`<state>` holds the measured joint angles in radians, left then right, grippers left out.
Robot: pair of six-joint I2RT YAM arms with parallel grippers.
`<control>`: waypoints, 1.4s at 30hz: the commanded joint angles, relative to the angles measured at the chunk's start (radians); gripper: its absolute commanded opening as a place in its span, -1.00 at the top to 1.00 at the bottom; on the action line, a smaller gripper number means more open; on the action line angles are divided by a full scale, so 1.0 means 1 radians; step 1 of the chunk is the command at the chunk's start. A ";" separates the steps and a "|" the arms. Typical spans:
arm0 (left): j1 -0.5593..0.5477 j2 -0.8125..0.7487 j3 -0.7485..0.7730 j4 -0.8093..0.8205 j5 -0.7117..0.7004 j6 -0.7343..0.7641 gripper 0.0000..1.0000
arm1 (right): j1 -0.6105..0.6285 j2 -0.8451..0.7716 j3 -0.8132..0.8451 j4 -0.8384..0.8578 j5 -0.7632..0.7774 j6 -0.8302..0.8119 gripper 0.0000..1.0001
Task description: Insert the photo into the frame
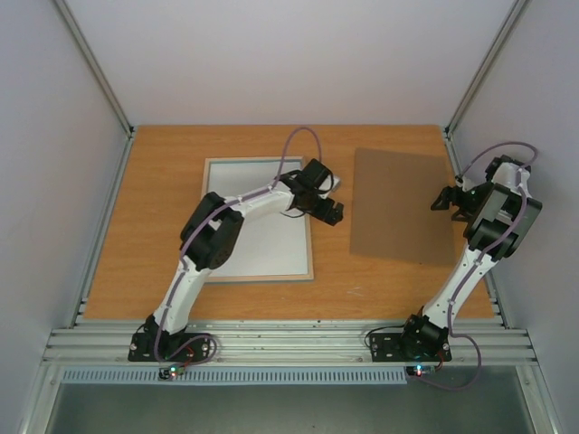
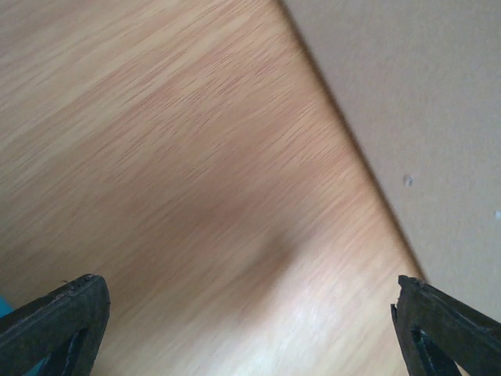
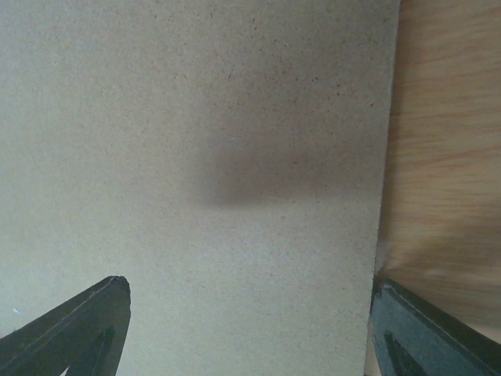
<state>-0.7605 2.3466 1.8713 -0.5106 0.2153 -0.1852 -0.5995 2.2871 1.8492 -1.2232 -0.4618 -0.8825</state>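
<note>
The frame (image 1: pixel 257 278) lies flat on the left half of the table, pale wood-coloured rim up, with a plain white-grey surface inside it. No balloon picture shows in any view, so the photo is hidden or out of view. My left gripper (image 1: pixel 332 212) hovers just right of the frame's upper right part, over bare table between the frame and the brown backing board (image 1: pixel 403 206). In the left wrist view it (image 2: pixel 250 291) is open wide and empty. My right gripper (image 1: pixel 450 201) is over the board's right edge, also open and empty (image 3: pixel 250 288).
The backing board lies flat on the right half of the table; it fills most of the right wrist view (image 3: pixel 196 157) and the upper right corner of the left wrist view (image 2: pixel 423 94). White walls enclose the table (image 1: pixel 154 208) on three sides.
</note>
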 commanded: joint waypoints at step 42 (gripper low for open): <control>0.087 -0.041 -0.191 0.356 0.423 -0.499 -0.38 | 0.164 -0.036 -0.220 0.057 -0.217 0.231 -0.60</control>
<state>-0.6495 2.3341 1.7443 -0.2775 0.4904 -0.6334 -0.4484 2.1994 1.6470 -1.1561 -0.6430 -0.6605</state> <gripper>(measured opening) 0.702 0.820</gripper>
